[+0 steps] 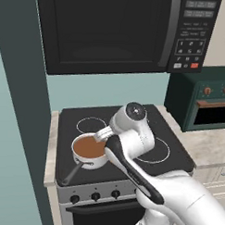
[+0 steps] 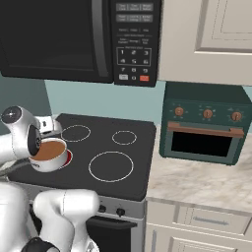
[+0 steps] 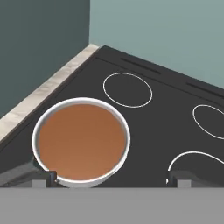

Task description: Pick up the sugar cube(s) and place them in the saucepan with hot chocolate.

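Observation:
The saucepan (image 1: 92,161) stands on the stove's front left burner, its dark handle (image 1: 72,173) pointing toward the front edge. Hot chocolate (image 1: 89,147) fills it as a flat reddish-brown disc. In the hand view the saucepan (image 3: 127,136) and the hot chocolate (image 3: 81,142) lie just below and left of centre. My gripper (image 3: 110,178) hangs open above the pan's near right rim, with nothing between its fingertips (image 3: 42,177). From the right, the saucepan (image 2: 50,164) sits half behind my wrist. The sugar cube is out of view.
The black glass stovetop (image 1: 160,130) has white burner rings (image 2: 111,166). A black microwave (image 1: 113,31) hangs above it. A green toaster oven (image 2: 204,130) stands on the marble counter (image 2: 197,187) to the right. A dark tall panel (image 1: 17,105) borders the stove on the left.

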